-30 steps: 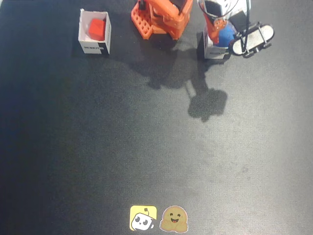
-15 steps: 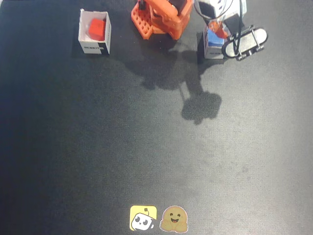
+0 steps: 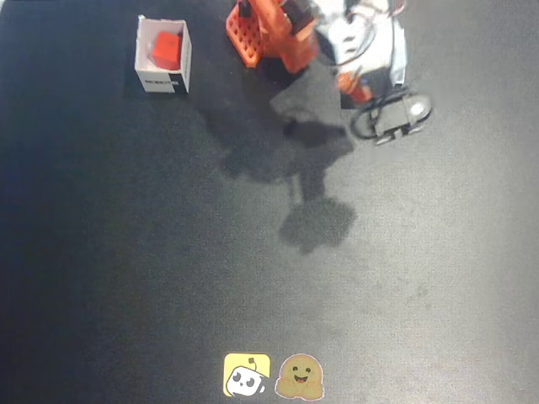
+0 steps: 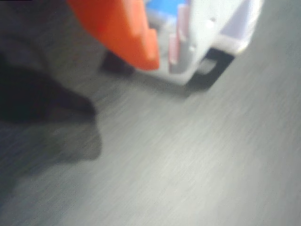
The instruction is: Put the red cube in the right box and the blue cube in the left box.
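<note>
The red cube (image 3: 167, 49) lies inside a white box (image 3: 145, 61) at the upper left of the fixed view; this is the task's right box. The other white box (image 4: 230, 23), the task's left box, shows only in the wrist view, with a black label strip low on its side. The blue cube (image 4: 162, 7) sits in it. In the fixed view the blurred arm hides that box. My gripper (image 3: 360, 87) hangs over that spot. In the wrist view the gripper (image 4: 164, 59) is closed and holds nothing, its orange finger (image 4: 117, 28) just in front of the box.
The orange arm base (image 3: 269, 34) stands at the top middle of the black mat (image 3: 168, 252). Two stickers, one yellow (image 3: 247, 374) and one brown (image 3: 300, 376), lie at the mat's near edge. The arm's shadow falls across the mat's centre.
The gripper closed with nothing in it and is swinging left and toward the mat's centre in the fixed view. The red cube and its box stayed put.
</note>
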Controlling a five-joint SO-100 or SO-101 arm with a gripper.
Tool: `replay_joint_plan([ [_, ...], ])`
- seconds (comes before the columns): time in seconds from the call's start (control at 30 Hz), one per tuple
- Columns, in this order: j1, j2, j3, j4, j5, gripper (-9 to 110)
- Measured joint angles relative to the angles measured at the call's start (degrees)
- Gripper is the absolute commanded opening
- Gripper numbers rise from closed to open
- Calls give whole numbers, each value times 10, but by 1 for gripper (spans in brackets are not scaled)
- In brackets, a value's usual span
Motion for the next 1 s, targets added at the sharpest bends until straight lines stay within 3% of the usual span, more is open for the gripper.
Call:
replay_joint_plan([
  [0.5,288,22,43,-68,-185,0],
  [0.77,329,276,165,-22,-206,0],
  [1.0,336,314,205,-40,-200,0],
])
